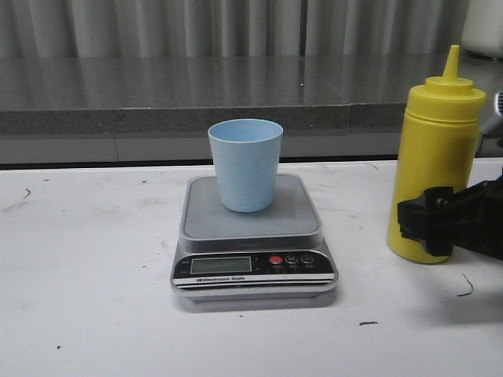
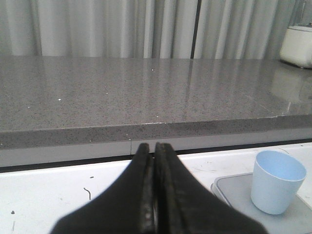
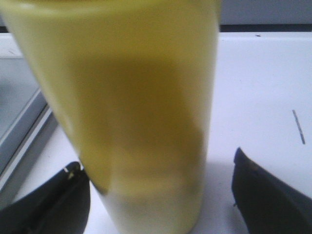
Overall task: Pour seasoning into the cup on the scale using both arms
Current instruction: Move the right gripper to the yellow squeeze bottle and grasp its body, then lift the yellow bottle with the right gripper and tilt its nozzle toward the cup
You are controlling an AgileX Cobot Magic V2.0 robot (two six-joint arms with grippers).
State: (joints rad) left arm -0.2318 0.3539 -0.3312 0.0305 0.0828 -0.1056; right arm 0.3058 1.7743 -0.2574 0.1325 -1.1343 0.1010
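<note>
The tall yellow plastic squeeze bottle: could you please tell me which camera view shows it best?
The front view: the tall yellow plastic squeeze bottle shows almost whole, from its pointed nozzle to its base, upright on the table. The right wrist view gives only a blurred close-up of its body between the right gripper's open fingers. The left wrist view does not show it.

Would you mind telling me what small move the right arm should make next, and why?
Probably close the right gripper on the seasoning bottle. Its fingers are open on either side of the bottle's lower body, apparently not yet touching it, and the bottle stands upright on the table beside the scale. The cup already sits on the platform, waiting.
</note>
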